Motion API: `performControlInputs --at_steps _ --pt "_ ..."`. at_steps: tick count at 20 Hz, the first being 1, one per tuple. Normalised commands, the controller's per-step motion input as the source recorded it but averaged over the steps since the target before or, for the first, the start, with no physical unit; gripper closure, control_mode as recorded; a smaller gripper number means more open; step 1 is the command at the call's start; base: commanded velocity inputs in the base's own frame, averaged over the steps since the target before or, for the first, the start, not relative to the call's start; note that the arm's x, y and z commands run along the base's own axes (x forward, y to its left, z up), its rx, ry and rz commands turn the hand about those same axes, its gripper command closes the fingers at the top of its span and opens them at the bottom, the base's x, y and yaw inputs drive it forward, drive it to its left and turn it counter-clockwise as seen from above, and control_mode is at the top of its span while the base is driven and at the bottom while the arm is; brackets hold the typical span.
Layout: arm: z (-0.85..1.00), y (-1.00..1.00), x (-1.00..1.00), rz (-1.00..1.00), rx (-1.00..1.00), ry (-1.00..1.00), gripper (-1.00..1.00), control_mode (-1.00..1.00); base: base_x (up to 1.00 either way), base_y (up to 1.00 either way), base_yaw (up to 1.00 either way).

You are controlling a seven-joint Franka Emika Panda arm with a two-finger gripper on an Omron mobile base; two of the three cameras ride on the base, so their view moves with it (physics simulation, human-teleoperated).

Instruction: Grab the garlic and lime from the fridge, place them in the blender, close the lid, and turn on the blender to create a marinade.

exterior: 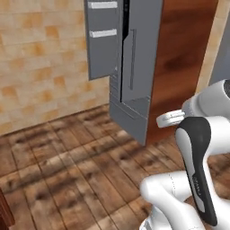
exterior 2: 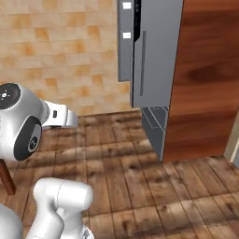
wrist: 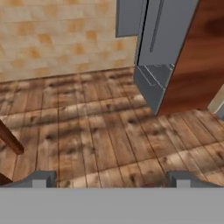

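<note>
Hand view: fridge (wrist: 164,30) stands open, well beyond the spread fingers (wrist: 41,179).

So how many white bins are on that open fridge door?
2. The upper bin sits at the picture's top, the lower bin just beneath. More may be hidden above the picture.

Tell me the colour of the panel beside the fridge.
Reddish-brown wood grain on the panel right of the grey fridge; clearest in the right base view.

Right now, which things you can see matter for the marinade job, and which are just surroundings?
For the job:
fridge, both doors swung open
gripper, fingertips apart, nothing between them

Just surroundings:
wood side panel
tiled wall
plank floor
brown furniture leg
</note>
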Motion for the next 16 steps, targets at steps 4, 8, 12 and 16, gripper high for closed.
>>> performControlInputs --at_steps 4,8,12,16 --pt "0.0 0.0 0.0 0.0 0.0 0.0 -1.0 1.0 1.0 0.15 -0.08" --pt "0.0 0.0 0.0 0.0 0.0 0.0 -1.0 1.0 1.0 0.4 -0.2" --pt "0.0 0.0 0.0 0.0 0.0 0.0 -1.0 1.0 1.0 0.44 -0.26" --pt "0.0 0.0 0.0 0.0 0.0 0.0 -1.0 1.0 1.0 0.49 -0.29"
